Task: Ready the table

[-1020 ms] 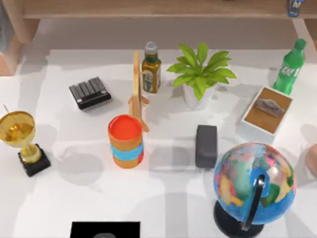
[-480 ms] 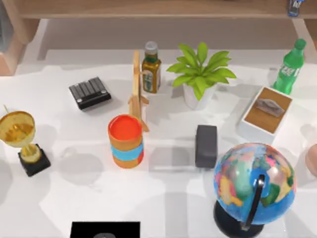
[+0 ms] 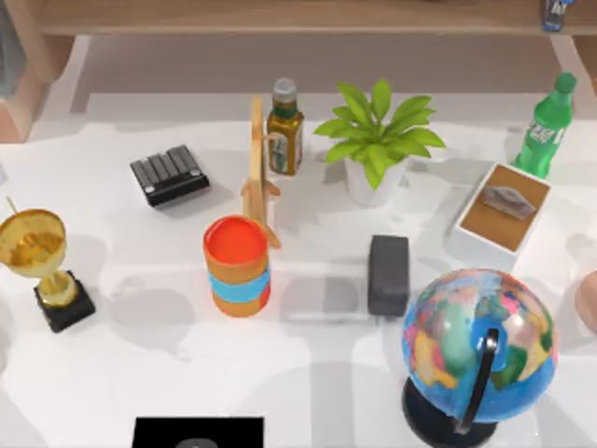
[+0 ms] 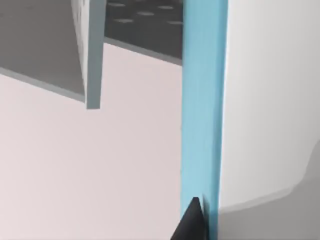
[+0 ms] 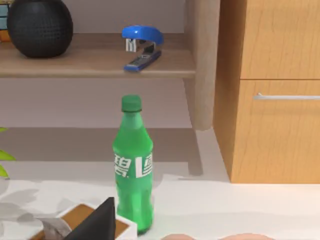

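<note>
We see a round orange canister with a blue band point(image 3: 238, 266) at centre, a dark grey block point(image 3: 388, 274) at its three o'clock, a blue globe on a black stand point(image 3: 478, 348) at five o'clock, a gold trophy point(image 3: 39, 263) at nine, and a green plastic bottle point(image 3: 546, 127) at two.

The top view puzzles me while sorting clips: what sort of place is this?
Probably a rendered study or office desk: a wide white table crowded with a globe, a gold trophy and a potted plant, with a wooden shelf behind holding a blue stapler.
</note>
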`<state>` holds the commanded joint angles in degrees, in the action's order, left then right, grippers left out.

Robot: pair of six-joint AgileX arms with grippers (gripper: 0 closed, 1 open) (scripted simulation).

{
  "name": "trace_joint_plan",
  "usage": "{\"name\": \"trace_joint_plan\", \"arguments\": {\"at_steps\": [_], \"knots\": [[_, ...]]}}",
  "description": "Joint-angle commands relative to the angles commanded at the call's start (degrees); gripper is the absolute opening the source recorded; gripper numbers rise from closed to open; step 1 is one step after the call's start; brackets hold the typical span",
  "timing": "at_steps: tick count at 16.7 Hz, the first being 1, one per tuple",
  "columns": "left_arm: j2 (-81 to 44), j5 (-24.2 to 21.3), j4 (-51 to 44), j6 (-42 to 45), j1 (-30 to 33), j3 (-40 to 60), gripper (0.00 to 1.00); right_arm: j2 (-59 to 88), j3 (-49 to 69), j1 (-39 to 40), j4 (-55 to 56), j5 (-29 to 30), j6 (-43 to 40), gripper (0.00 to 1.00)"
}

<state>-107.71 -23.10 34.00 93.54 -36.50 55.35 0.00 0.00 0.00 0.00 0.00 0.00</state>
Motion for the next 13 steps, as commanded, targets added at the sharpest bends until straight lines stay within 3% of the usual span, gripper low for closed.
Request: {"name": "trace_joint_plan", "arguments": {"at_steps": [5,13], "knots": [[-1.1,-7.3,2.7,6.0,7.2,-1.6,0.00,0.0,0.0,0.0,0.0,0.0,0.0,1.00],[-2.3,-6.8,2.6,6.0,7.7,0.3,0.00,0.0,0.0,0.0,0.0,0.0,0.0,1.00]]}}
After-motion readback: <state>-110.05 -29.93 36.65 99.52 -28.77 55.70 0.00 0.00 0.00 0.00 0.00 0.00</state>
